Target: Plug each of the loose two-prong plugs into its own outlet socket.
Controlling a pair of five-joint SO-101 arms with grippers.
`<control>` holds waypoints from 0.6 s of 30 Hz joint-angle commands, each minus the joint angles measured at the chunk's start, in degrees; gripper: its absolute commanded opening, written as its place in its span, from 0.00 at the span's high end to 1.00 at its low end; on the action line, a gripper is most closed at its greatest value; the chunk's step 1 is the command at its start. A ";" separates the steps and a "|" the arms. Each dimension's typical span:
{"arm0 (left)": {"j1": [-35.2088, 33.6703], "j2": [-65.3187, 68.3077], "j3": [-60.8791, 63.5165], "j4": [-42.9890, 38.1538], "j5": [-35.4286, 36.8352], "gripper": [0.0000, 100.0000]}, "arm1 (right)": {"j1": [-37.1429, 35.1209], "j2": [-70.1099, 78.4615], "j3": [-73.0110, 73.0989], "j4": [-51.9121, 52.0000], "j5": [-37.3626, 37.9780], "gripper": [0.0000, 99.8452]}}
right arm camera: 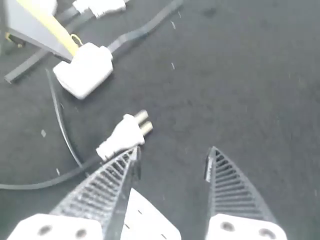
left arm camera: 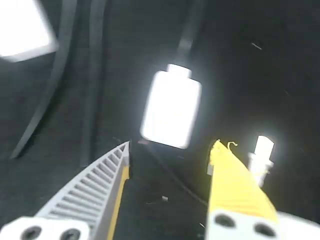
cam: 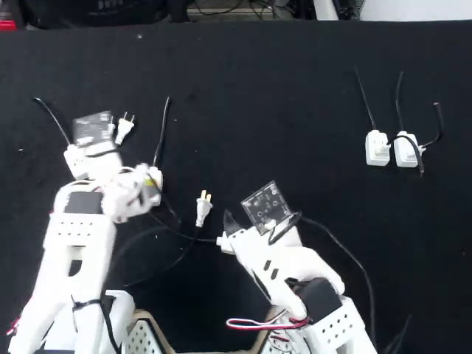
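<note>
**Near plug** point(cam: 203, 209): lies loose mid-counter point(cam: 280, 88), prongs bare, clear of the right claw point(right arm camera: 173, 149), which is spread and holds nothing.
**Far plug** point(cam: 125, 128): loose by the left arm, also unseated.
**Socket block** point(left arm camera: 172, 110): just ahead of the left claw point(left arm camera: 170, 146), which is spread and empty.
**White blocks** point(cam: 377, 147): corded pair well off to the side; I cannot tell whether they are mated.
**Progress, as judged:** both plugs are still to be picked up and pushed in.
</note>
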 commanded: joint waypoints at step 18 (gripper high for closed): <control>-6.55 -1.32 12.97 -15.82 0.62 0.75 | -11.69 57.27 -23.96 -25.32 -15.12 0.80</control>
